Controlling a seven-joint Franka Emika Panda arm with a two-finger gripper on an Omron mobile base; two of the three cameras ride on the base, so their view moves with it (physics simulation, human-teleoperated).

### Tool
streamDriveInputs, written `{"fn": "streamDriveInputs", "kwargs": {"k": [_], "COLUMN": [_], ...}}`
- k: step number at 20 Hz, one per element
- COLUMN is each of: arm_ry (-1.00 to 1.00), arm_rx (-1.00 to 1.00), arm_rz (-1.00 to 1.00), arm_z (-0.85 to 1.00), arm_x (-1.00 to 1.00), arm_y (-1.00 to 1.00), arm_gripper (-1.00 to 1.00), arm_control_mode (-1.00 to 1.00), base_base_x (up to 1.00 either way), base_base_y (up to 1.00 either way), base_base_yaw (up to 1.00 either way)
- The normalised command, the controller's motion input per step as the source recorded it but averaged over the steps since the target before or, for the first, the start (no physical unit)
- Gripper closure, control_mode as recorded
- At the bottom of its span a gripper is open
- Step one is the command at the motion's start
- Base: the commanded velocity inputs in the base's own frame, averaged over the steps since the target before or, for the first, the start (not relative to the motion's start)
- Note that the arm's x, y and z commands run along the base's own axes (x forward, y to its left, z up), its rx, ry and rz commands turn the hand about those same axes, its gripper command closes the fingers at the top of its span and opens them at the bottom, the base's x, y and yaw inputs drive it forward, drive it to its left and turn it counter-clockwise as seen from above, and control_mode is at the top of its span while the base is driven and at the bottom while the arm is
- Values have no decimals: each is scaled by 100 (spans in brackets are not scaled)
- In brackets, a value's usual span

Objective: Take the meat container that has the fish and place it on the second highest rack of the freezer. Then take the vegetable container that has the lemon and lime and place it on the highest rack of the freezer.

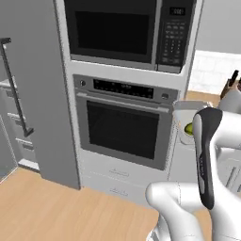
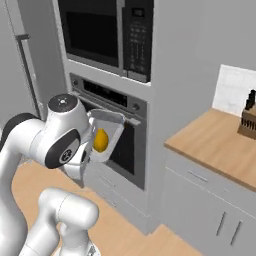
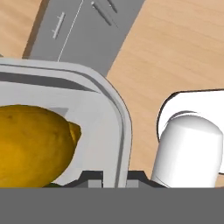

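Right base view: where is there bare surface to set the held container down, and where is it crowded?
The wooden counter is bare from its near edge up to the knife block at the far right. The wood floor before the oven is open too. It is tight where the shut pincer grips the container with the lemon, close to the oven door.
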Motion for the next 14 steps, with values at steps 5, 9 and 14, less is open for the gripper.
{"fn": "streamDriveInputs", "kwargs": {"k": [5, 9, 14], "arm_ry": [0, 0, 0], "arm_rx": [0, 0, 0], "arm_rz": [0, 0, 0], "arm_z": [0, 0, 0], "arm_x": [0, 0, 0], "arm_y": [0, 0, 0], "arm_gripper": [100, 100, 100], "arm_control_mode": [100, 100, 100], "base_base_x": [0, 62, 100], "base_base_y": [52, 98, 100], "base_base_yaw": [82, 44, 21]}}
